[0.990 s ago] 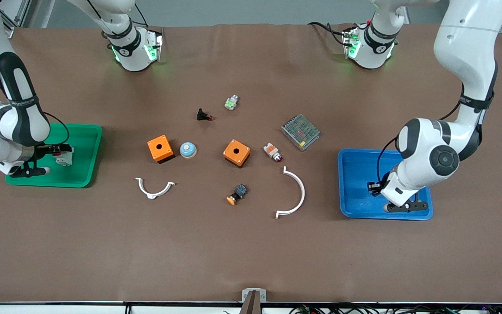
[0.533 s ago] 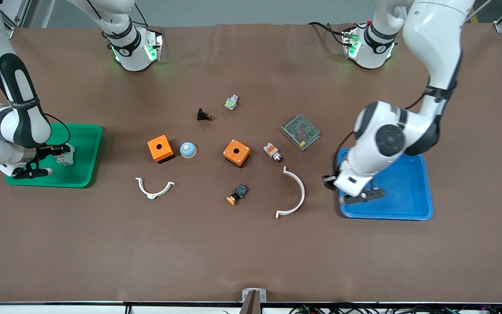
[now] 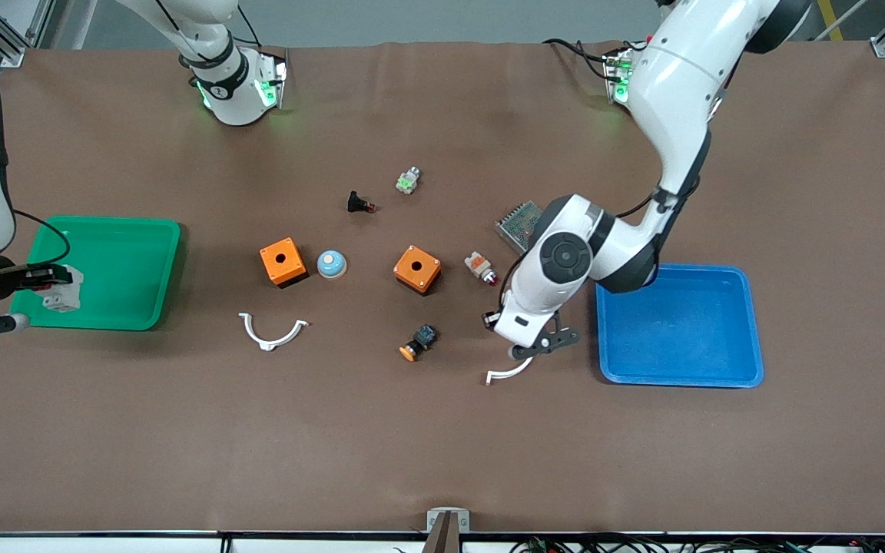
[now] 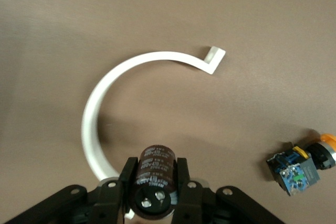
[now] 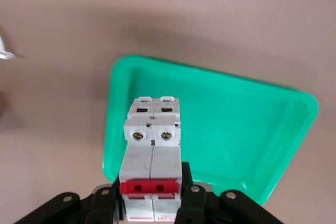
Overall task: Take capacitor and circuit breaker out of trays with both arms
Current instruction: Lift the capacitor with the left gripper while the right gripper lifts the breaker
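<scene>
My left gripper is shut on the capacitor, a stubby black cylinder with two silvery terminals on its end. It holds the capacitor in the air over the large white arc, between the orange-capped button and the blue tray. My right gripper is shut on the breaker, a white-grey block with a red lever. It holds the breaker over the outer end of the green tray. In the right wrist view the breaker hangs over the tray's rim.
Two orange boxes, a blue dome, a white-and-orange lamp, a metal mesh unit, a black red-tipped part, a small green-and-white part and a small white arc lie mid-table.
My left arm swung from over the blue tray to over the large white arc, carrying the capacitor. My right gripper moved with the breaker toward the green tray's outer end.
</scene>
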### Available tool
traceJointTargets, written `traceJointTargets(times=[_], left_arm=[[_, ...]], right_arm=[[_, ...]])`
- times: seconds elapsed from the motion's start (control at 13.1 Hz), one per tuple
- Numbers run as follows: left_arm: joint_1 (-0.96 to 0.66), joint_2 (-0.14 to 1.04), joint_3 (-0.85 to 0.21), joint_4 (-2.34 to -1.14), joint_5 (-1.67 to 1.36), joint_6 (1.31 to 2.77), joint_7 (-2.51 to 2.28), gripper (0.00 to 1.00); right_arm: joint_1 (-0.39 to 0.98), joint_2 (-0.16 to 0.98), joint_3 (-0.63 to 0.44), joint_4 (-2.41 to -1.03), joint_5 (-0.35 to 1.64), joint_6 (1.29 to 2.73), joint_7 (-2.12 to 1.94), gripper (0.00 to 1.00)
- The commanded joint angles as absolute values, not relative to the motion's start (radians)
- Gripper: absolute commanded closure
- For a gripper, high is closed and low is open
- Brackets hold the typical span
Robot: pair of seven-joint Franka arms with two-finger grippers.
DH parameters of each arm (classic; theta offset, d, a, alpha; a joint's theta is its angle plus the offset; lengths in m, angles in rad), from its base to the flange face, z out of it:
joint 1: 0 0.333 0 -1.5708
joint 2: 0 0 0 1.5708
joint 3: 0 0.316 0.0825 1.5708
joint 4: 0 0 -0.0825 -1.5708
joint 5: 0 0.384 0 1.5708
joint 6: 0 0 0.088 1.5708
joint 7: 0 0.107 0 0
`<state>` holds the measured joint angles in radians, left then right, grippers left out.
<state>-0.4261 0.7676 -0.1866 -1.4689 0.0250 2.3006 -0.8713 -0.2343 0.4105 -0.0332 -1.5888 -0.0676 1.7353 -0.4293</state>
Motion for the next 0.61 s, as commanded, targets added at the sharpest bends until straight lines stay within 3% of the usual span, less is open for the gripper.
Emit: traceJointTargets(times=[0.0, 0.23, 0.3, 0.38, 0.53], left_arm=[[-0.463, 0.857, -0.164, -1.379, 0.037, 2.310, -0.888, 0.89], [-0.469, 0.874, -0.152, -1.379, 0.037, 2.312, -0.888, 0.61], [-0.469, 0.874, -0.152, -1.379, 0.035, 2.312, -0.890, 0.43], [-0.469, 0.870, -0.147, -1.379, 0.043, 2.310, -0.885, 0.00], [-0.466, 0.839, -0.135, -1.376, 0.052, 2.296, -0.885, 0.00]], right_arm=[[-0.184, 0.422, -0.012, -1.546, 0.007, 1.726, -0.420, 0.83], [-0.071, 0.433, -0.012, -1.513, 0.022, 1.733, -0.368, 0.83], [-0.017, 0.442, -0.012, -1.502, 0.017, 1.736, -0.353, 0.83], [0.036, 0.451, -0.012, -1.491, 0.015, 1.743, -0.336, 0.83], [0.109, 0.477, -0.012, -1.489, 0.026, 1.764, -0.252, 0.83]])
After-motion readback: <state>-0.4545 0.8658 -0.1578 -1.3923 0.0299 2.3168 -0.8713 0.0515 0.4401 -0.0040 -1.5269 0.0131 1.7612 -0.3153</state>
